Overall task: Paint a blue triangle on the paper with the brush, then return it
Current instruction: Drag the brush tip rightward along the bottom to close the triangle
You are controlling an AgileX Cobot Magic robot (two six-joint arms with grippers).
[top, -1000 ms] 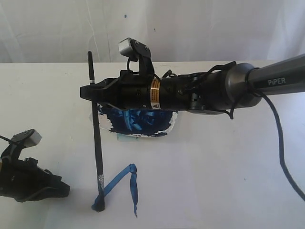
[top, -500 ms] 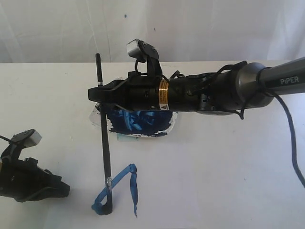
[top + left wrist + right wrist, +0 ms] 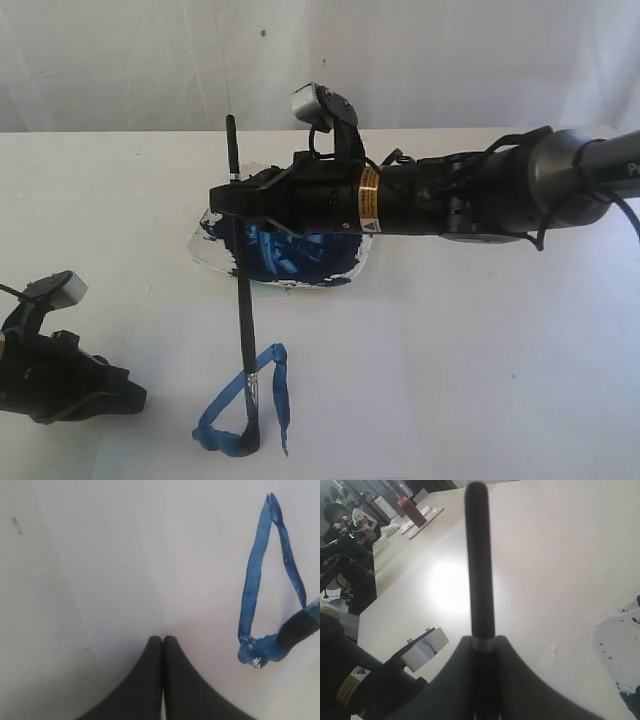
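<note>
The brush (image 3: 244, 330) stands nearly upright, and my right gripper (image 3: 226, 197) is shut on its upper shaft. Its dark tip rests on the paper (image 3: 430, 380) at the bottom of the blue triangle (image 3: 218, 410). Two long sides of the triangle are drawn and a short bottom stroke runs from the left corner to the tip. From the right wrist, the brush handle (image 3: 479, 555) rises from between the jaws of my right gripper (image 3: 483, 641). My left gripper (image 3: 163, 638) is shut and empty, low at the left (image 3: 138, 398). Its view shows the triangle (image 3: 248, 590) and the brush tip (image 3: 301, 628).
A white square plate (image 3: 205, 250) smeared with dark blue paint lies under my right gripper, just behind the triangle. Its speckled corner shows in the right wrist view (image 3: 620, 650). A red bottle (image 3: 410, 511) and clutter stand on a far table.
My right arm has moved to the right with the brush. The tip has dragged rightward from the triangle's lower left corner, lengthening the bottom stroke. The left arm has stayed still.
</note>
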